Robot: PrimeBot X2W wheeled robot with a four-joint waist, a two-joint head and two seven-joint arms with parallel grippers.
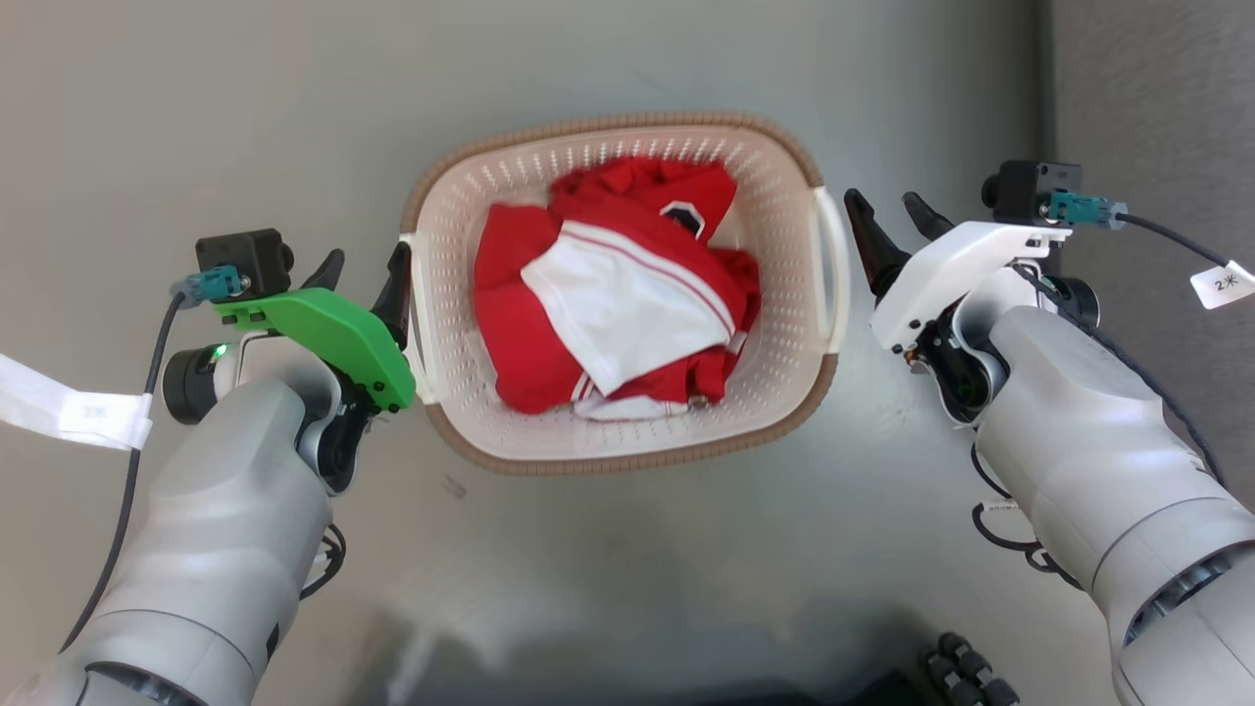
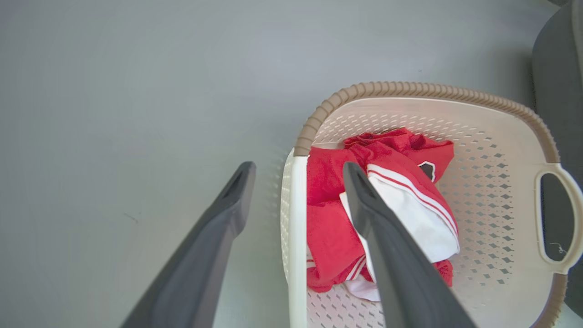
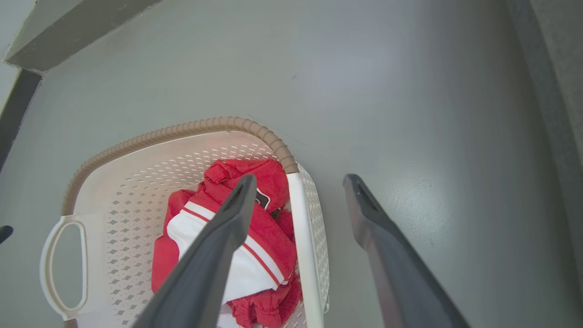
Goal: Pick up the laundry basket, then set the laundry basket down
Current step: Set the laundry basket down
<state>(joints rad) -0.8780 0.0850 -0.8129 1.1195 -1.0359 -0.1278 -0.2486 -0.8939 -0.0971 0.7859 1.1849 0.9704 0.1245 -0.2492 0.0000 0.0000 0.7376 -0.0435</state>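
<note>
The laundry basket, holding red-and-white clothing, sits on a grey floor. The left gripper and right gripper flank it, jaws wide, gripping nothing.

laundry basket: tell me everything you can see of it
The laundry basket is cream perforated plastic, rounded-rectangular, with a brown woven-look rim and white side handles. It sits upright on the grey floor, holding crumpled red-and-white clothing. The open left gripper hangs over its left handle, the open right gripper by the right one; contact unclear.
</note>
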